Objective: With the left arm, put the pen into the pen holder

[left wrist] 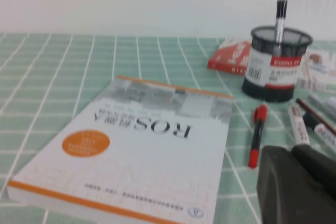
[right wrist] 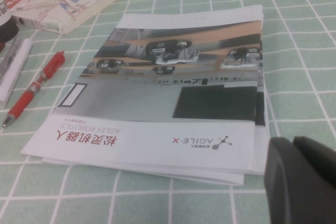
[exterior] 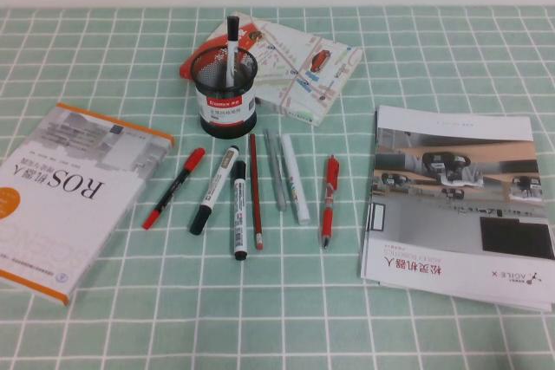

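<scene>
Black-capped pen (exterior: 231, 50) stands upright in the pen holder (exterior: 226, 93), well ahead of the left hand (left wrist: 299, 184), low beside the ROS book (left wrist: 131, 145); grip unclear. Right hand (right wrist: 302, 179) low by the brochure (right wrist: 173, 98), grip unclear.

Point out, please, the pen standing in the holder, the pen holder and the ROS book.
pen (exterior: 231, 41), high view, white barrel above the rim.
pen holder (exterior: 226, 113), high view, label band.
ROS book (exterior: 61, 197), high view, cover middle.

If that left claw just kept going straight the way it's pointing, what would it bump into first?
Probably the pen holder: the left gripper hangs low beside the ROS book, facing across it toward the pen holder. Depth is unclear. The right gripper sits by the brochures.
</scene>
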`<state>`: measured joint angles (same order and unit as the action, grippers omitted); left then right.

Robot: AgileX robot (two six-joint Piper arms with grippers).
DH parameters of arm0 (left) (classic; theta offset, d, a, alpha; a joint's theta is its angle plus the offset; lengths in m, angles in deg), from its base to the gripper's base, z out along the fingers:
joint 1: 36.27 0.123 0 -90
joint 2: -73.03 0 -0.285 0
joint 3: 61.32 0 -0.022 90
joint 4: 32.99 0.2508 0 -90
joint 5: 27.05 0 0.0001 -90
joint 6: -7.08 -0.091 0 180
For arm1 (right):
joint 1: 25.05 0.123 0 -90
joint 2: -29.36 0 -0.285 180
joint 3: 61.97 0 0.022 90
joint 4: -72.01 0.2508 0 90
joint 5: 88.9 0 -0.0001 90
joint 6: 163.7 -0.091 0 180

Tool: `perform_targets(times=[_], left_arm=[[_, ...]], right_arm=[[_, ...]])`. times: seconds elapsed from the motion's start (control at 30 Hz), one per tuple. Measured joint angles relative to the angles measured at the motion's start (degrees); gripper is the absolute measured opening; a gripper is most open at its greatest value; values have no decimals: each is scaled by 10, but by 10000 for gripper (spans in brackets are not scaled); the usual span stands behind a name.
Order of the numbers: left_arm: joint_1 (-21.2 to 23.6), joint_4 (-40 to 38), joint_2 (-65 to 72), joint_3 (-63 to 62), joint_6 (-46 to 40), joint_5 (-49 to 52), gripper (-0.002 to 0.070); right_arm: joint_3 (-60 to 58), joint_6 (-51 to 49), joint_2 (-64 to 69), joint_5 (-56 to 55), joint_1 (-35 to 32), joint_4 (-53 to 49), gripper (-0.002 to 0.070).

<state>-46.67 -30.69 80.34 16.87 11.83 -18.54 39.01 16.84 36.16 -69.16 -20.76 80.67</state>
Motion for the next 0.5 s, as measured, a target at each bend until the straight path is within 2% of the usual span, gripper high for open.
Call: perform_targets(times=[0.5], left_arm=[[3,9,0,5,3,125,0]], right_arm=[[0,0,0,0,0,0,-20]])
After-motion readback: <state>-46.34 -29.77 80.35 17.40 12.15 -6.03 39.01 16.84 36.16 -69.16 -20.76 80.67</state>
